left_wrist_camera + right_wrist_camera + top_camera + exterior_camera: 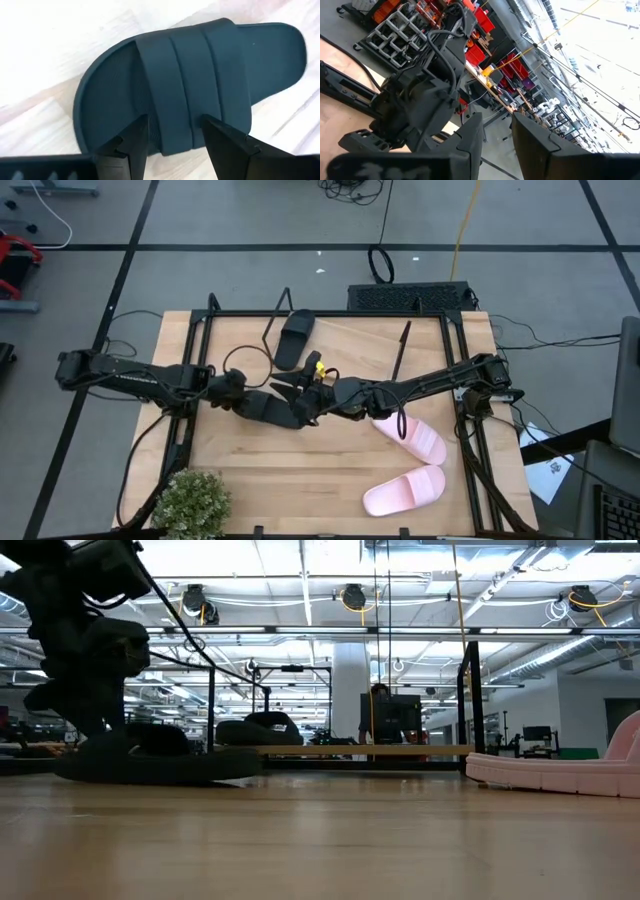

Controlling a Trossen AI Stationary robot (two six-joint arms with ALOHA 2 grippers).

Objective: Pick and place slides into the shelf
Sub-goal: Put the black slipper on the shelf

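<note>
Dark ribbed strap fills the left wrist view: the matte black slide sandal (190,95) lies flat on the light wooden counter (300,480), and the left claw (172,145) sits with its two fingers apart, straddling the strap's edge, one each side. From above, that claw (290,408) is close to the right claw (318,388), left of the counter's middle. Right claw fingers (470,135) stand apart, clamped on nothing, pointing at the left arm. Second black slide (294,338) rests at twelve o'clock on the tilted wooden shelf (350,345). Two pale pink slides (410,438) (404,490) lie at four o'clock. Green bushy plant (190,502) at seven.
</note>
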